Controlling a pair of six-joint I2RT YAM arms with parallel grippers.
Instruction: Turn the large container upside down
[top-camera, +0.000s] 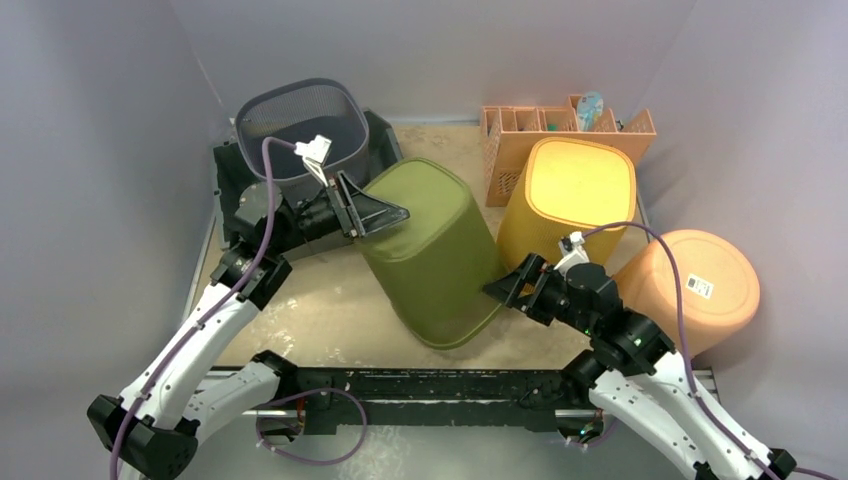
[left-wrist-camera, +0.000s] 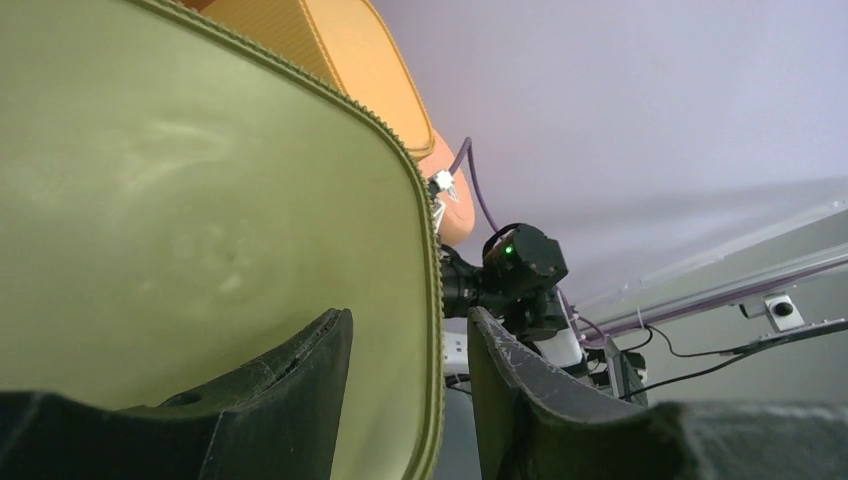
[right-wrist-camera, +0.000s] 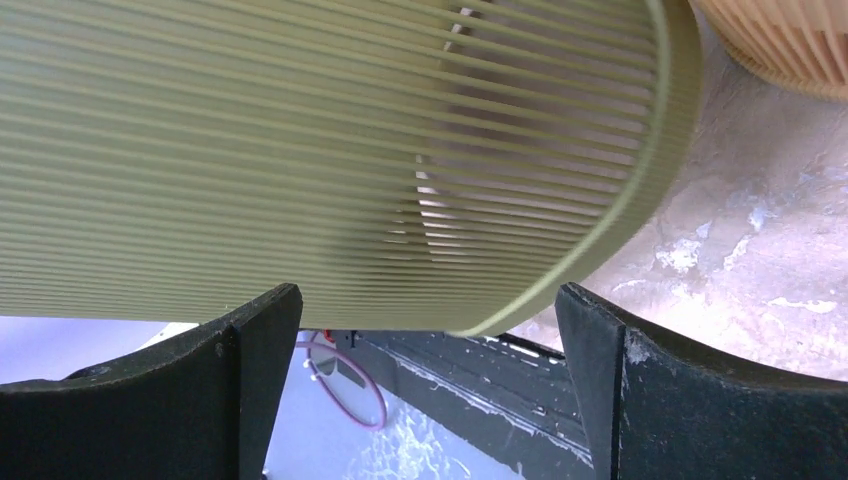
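The large olive-green ribbed container (top-camera: 432, 255) stands tilted in the middle of the table, its lower edge on the table near the front rail. My left gripper (top-camera: 378, 214) is at its raised upper-left edge. In the left wrist view the container's edge (left-wrist-camera: 432, 300) runs between my two fingers, one over the smooth green face and one outside; the left gripper (left-wrist-camera: 410, 318) is partly open. My right gripper (top-camera: 507, 288) is open and empty beside the container's lower right side. In the right wrist view the ribbed wall (right-wrist-camera: 330, 160) hangs just above the open right gripper (right-wrist-camera: 430, 310).
A yellow bin (top-camera: 572, 195) stands upside down right behind the green one. A peach bin (top-camera: 705, 288) lies at the right. A black mesh basket (top-camera: 300, 125) on a black tray sits at back left. An orange organizer crate (top-camera: 520, 135) is at the back. A black rail (top-camera: 450, 385) runs along the front.
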